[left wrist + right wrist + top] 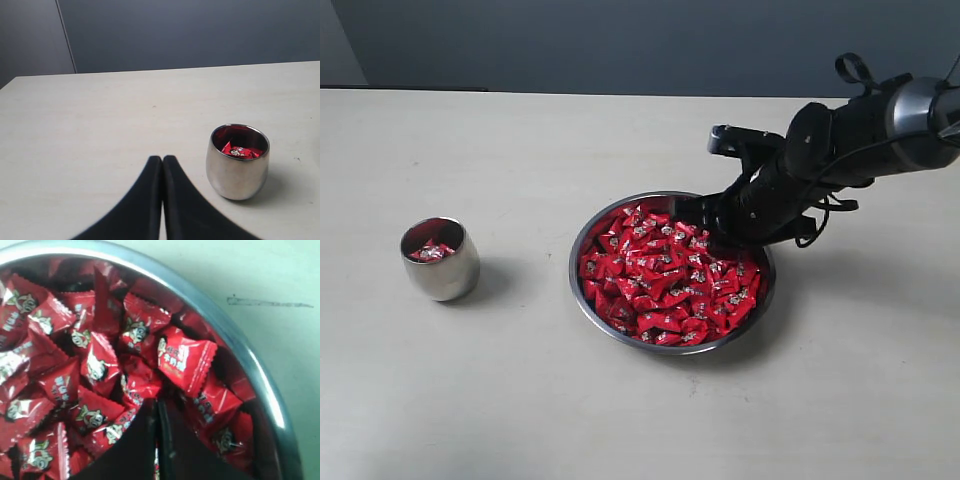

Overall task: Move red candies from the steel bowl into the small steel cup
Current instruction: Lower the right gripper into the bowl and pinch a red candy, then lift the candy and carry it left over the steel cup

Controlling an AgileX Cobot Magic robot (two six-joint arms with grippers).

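The steel bowl [576, 285] sits mid-table, heaped with red candies [660, 275]. My right gripper [156, 402] is lowered into the pile by the bowl's far-right rim [240, 347], its fingers pressed together with a sliver of red wrapper showing in the slit between them. In the exterior view its tips [705, 228] are buried among the candies. At the left stands the small steel cup [440, 265], upright, with a few red candies [240, 151] inside. My left gripper [162, 159] is shut and empty, held level well above the table, back from the cup [237, 172].
The pale tabletop [520, 400] runs back to a dark grey wall [620, 40]. The right arm [840, 150] reaches in from the right edge over the bowl. A faint pencil-like mark [270, 302] lies on the table beyond the bowl's rim.
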